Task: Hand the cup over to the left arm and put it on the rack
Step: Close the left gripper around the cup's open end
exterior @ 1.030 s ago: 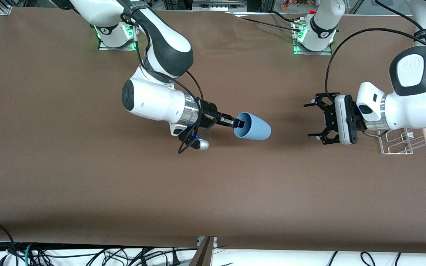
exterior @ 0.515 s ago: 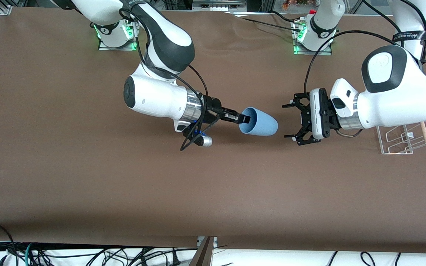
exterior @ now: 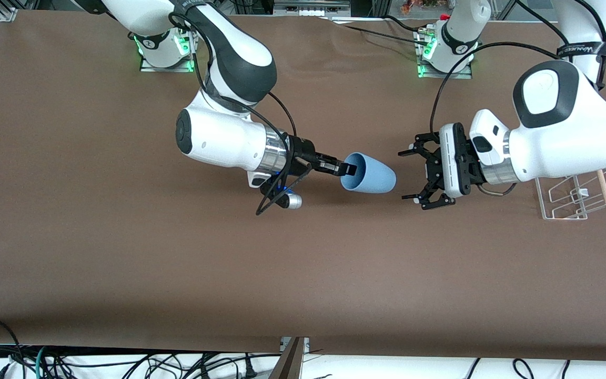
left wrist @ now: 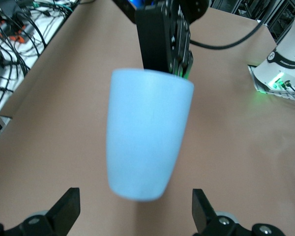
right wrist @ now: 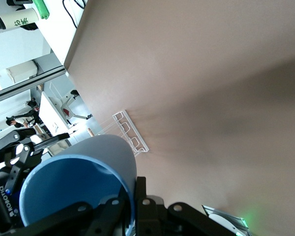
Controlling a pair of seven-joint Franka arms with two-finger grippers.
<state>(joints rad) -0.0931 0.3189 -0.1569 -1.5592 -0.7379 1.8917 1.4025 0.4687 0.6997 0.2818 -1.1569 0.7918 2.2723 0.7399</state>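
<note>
My right gripper (exterior: 346,170) is shut on the rim of the light-blue cup (exterior: 372,176) and holds it on its side above the middle of the table, base toward the left arm's end. One finger is inside the rim and one outside, as the right wrist view (right wrist: 135,206) shows with the cup (right wrist: 73,182). My left gripper (exterior: 409,176) is open, its black fingers spread just off the cup's base. In the left wrist view the cup (left wrist: 145,132) hangs between my open fingertips (left wrist: 69,209), not touching them. The white wire rack (exterior: 576,197) sits at the left arm's end.
A pale wooden dowel (exterior: 604,190) lies across the rack. The rack also shows small in the right wrist view (right wrist: 130,132). The two arm bases (exterior: 163,47) stand along the table's edge farthest from the front camera. Brown table (exterior: 303,273) lies open nearer that camera.
My left gripper has moved from beside the rack toward the cup, open throughout. My right gripper carried the cup slightly toward the left arm, then held still.
</note>
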